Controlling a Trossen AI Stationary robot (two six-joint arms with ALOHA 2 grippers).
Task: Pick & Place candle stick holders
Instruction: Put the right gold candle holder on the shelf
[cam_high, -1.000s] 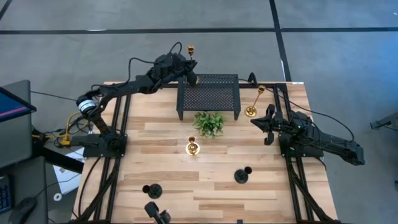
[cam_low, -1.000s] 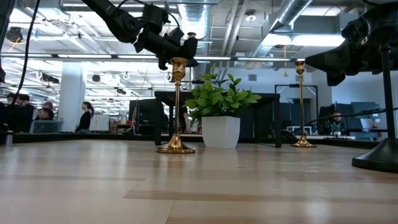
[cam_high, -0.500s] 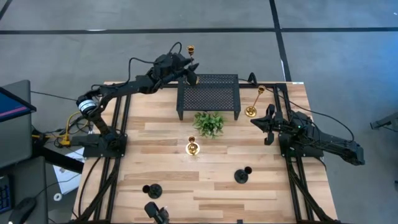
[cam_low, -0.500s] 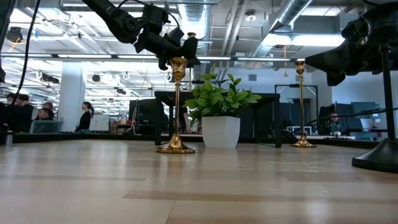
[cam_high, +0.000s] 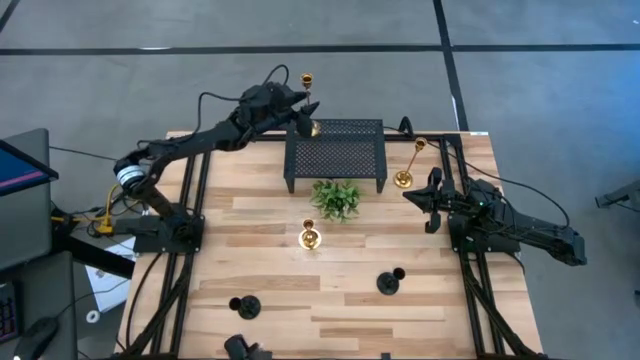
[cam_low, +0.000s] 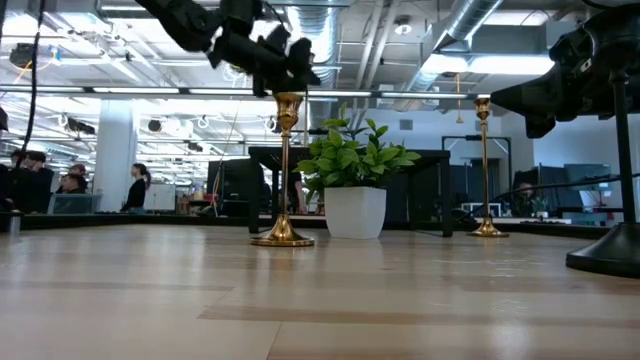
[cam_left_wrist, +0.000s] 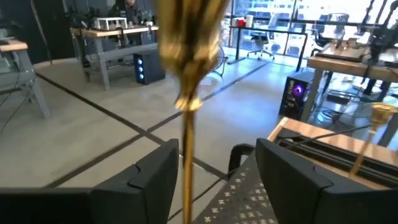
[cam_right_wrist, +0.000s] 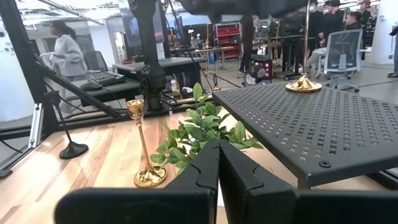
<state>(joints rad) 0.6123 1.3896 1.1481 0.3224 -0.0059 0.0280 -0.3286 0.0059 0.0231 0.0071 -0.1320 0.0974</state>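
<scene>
Change: the left gripper has spread its fingers since a second ago and has risen slightly at the far left corner of the black perforated metal stand; the tall thin shiny gold candle stick holder has stayed upright where it was.
Left gripper: half open, holding nothing; the tall holder's stem stands free between its two dark fingers, its cup above them.
Tall holder's base: directly below the left gripper, resting on the stand's far left corner.
Right gripper: closed, empty, hanging over the table's right side.
Second tall thin gold candle stick holder: just beside the right gripper, towards the stand.
Short gold candle stick holder: on the light wooden table, nearer the camera than the small green potted plant, well apart from both grippers.
Two short black round-based candle stick holders: near the table's front, far from the left gripper.
</scene>
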